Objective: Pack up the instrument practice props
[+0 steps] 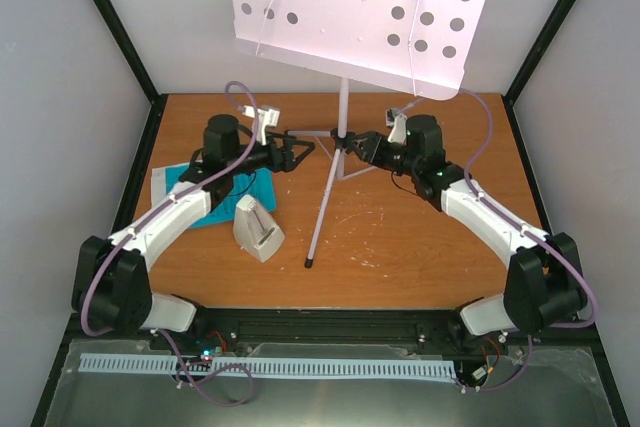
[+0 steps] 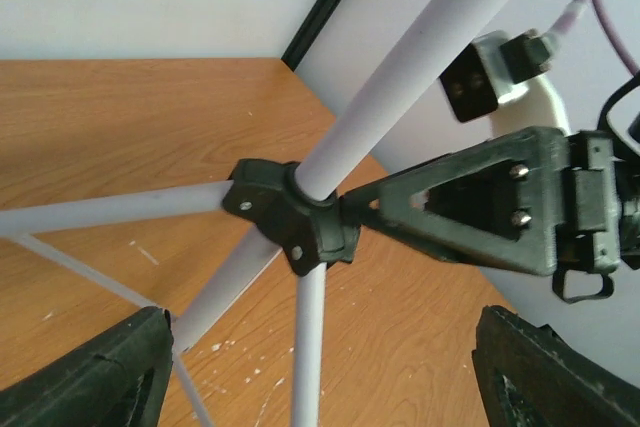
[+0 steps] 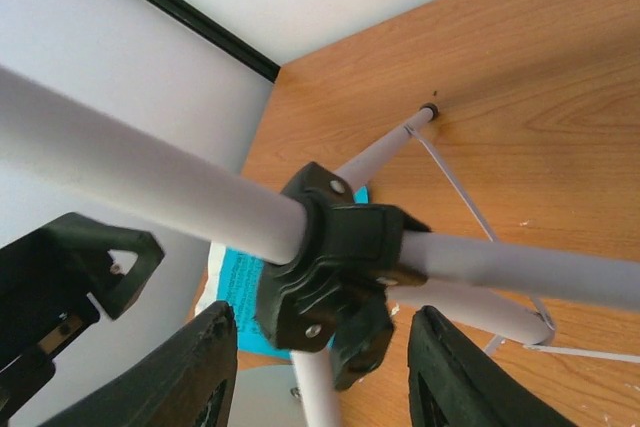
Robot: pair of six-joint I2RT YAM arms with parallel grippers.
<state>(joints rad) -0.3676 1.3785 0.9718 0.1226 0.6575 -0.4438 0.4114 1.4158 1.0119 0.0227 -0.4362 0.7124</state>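
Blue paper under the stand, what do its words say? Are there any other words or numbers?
Nothing can be read.
Blue sheet-music page: rows of tiny dark print, too blurred to read.
Music stand: no words or numbers show.
Metronome: no words or numbers show.

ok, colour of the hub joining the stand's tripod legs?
Black hub, clearest in the left wrist view.
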